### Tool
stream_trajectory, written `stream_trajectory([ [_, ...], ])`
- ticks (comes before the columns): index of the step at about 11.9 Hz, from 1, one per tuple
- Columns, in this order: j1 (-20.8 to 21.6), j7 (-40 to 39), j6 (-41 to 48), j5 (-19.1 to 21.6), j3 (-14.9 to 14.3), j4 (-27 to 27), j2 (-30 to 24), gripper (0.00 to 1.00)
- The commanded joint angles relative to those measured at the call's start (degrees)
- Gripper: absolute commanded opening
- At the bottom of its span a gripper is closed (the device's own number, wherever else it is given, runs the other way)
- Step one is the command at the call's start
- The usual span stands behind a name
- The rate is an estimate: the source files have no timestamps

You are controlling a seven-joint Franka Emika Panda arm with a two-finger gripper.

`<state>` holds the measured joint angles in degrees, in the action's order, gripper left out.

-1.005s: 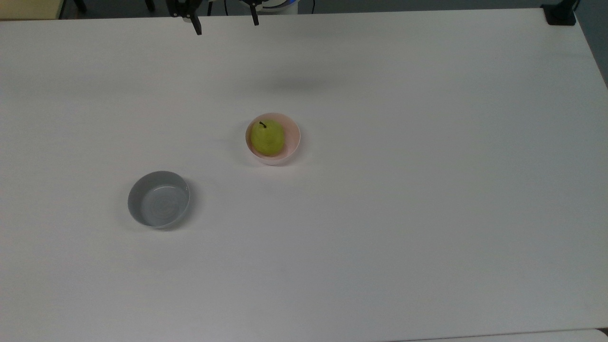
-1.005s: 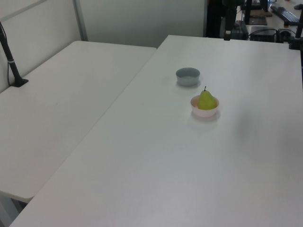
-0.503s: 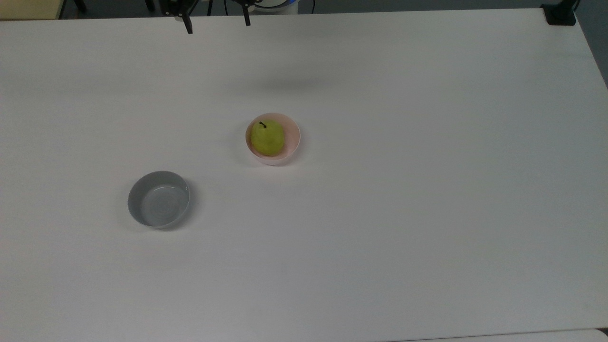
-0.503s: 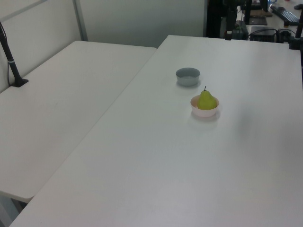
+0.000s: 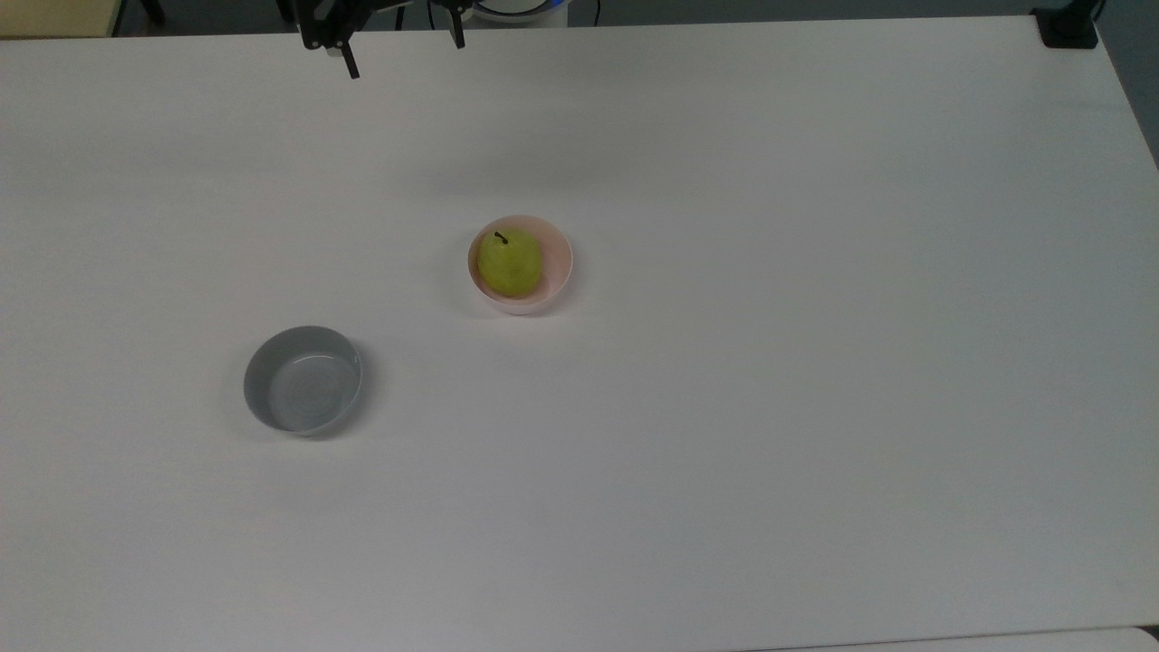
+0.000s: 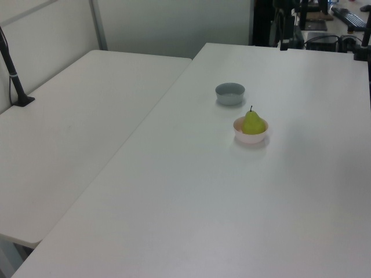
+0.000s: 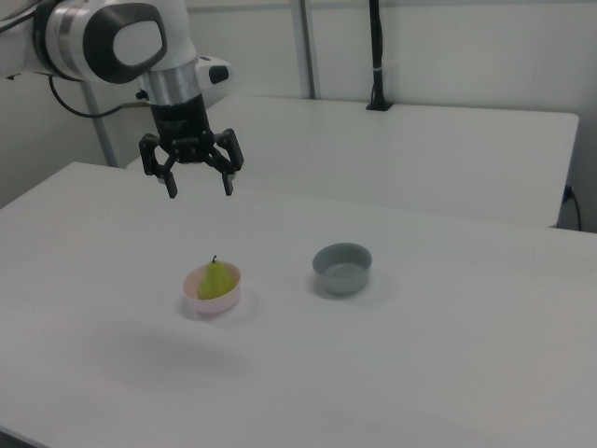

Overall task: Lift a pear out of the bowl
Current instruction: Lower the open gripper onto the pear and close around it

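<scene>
A yellow-green pear [image 5: 510, 263] [image 6: 253, 123] [image 7: 215, 279] with a dark stem sits upright in the small pale pink bowl [image 5: 554, 272] [image 6: 250, 138] [image 7: 210, 301] near the middle of the white table. My gripper [image 7: 199, 189] [image 5: 399, 56] hangs open and empty high above the table, with its fingers pointing down. In the right view it is above the bowl and slightly to the right view's left. In the top view it sits at the top edge, far from the bowl.
An empty grey bowl [image 5: 301, 380] [image 6: 230, 93] [image 7: 342, 268] stands on the white table [image 5: 815, 362], toward the top view's lower left of the pink bowl. A second white table [image 6: 69, 133] adjoins it, and a black post [image 7: 376, 56] stands on that table's far side.
The gripper has shifted toward the top view's left along the top edge, still open. The pear and both bowls have not moved.
</scene>
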<state>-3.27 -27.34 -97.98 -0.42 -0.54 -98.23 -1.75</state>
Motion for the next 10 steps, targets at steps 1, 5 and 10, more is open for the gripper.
stream_trajectory([
  [1, 1.51, 0.17, -2.38, -1.87, -0.08, -1.78, 1.04, 1.0],
  [5, 2.04, 4.64, -13.08, -0.55, 0.27, -8.46, 2.7, 1.0],
  [10, 5.64, 12.65, -19.86, 1.21, 0.27, -11.28, 7.98, 1.0],
])
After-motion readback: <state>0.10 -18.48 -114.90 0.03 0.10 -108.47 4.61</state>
